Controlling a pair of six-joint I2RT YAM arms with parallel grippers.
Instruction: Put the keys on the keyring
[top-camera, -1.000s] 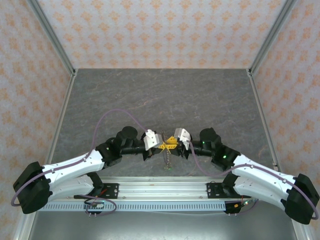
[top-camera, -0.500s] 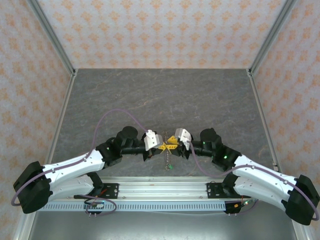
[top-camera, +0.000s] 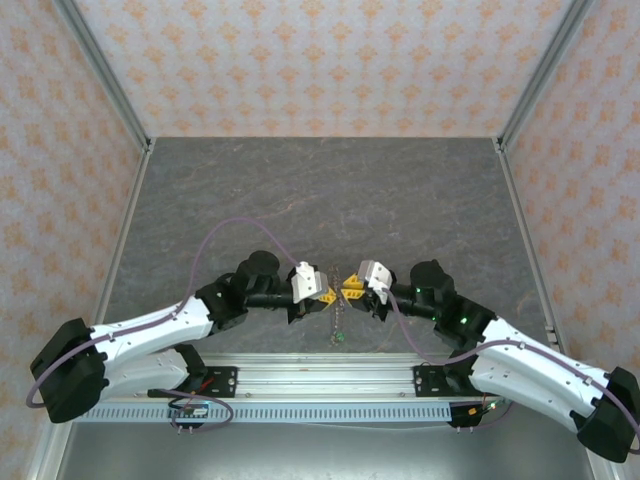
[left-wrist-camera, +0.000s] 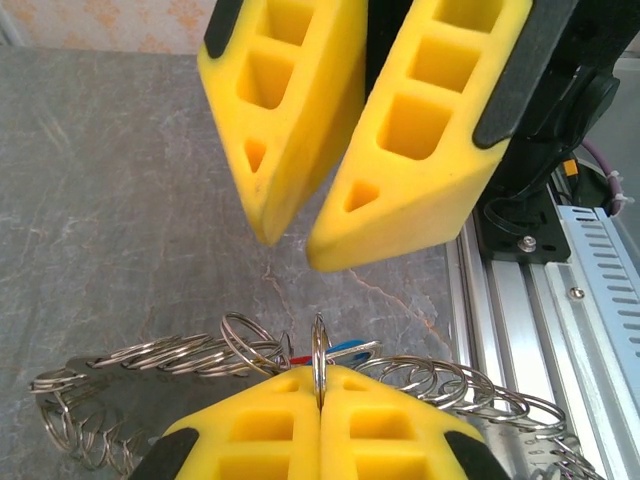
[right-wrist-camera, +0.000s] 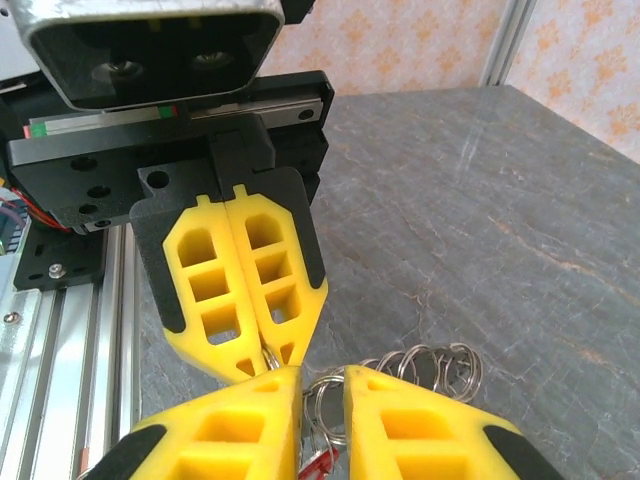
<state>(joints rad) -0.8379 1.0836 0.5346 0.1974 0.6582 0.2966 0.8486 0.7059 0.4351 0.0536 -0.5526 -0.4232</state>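
Seen from above, the left gripper (top-camera: 328, 296) and right gripper (top-camera: 350, 292) meet tip to tip over the tabletop (top-camera: 300, 200). The keyring (top-camera: 337, 318) trails from the left gripper towards the near side, with one green tag (top-camera: 340, 338) at its end. The left wrist view shows more: the left gripper's jaws are pressed together on a single wire ring, and just beyond them sit the keys (left-wrist-camera: 345, 348) — two tags, one red, one blue. Facing the left gripper, the right gripper's jaws stand slightly apart, a clear gap between them.
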